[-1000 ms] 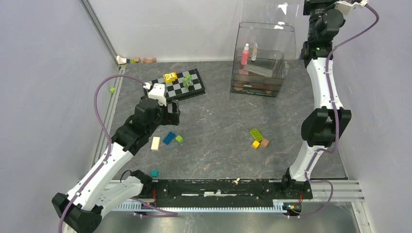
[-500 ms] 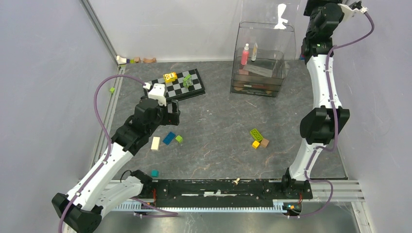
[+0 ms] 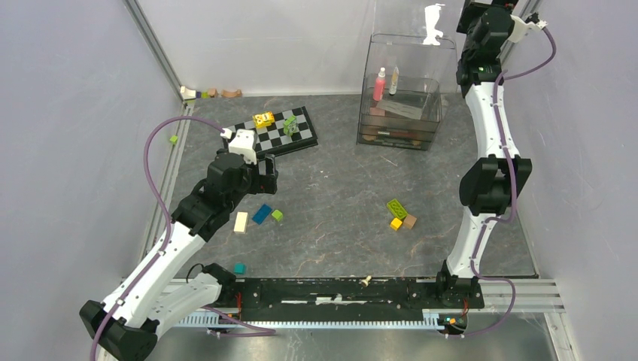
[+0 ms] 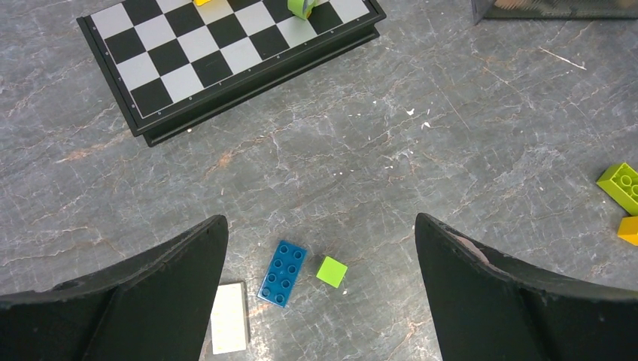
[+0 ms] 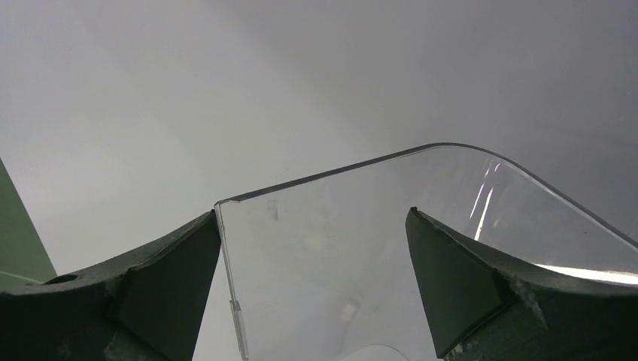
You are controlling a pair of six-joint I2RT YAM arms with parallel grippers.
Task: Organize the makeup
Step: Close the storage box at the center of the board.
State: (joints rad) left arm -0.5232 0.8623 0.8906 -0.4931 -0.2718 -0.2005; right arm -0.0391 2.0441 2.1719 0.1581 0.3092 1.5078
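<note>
Makeup sits in the clear organizer (image 3: 412, 60), back right.
Tubes (image 3: 380, 84) are stood upright inside. Its raised lid (image 5: 391, 248) is framed, unclamped, between the spread jaws of the nearer right gripper (image 5: 312, 218). The left gripper (image 4: 320, 226), also spread, is held over blocks (image 4: 282, 273).

The left arm (image 3: 162, 256) and right arm (image 3: 493, 124) share white links, black joint housings and purple cables (image 3: 150, 162); the fingers (image 4: 143, 308) are matte black.

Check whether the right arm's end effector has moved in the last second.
Yes. In the top view the black wrist carrying the right end effector has swung left, toward the fixed clear acrylic organizer box.
</note>
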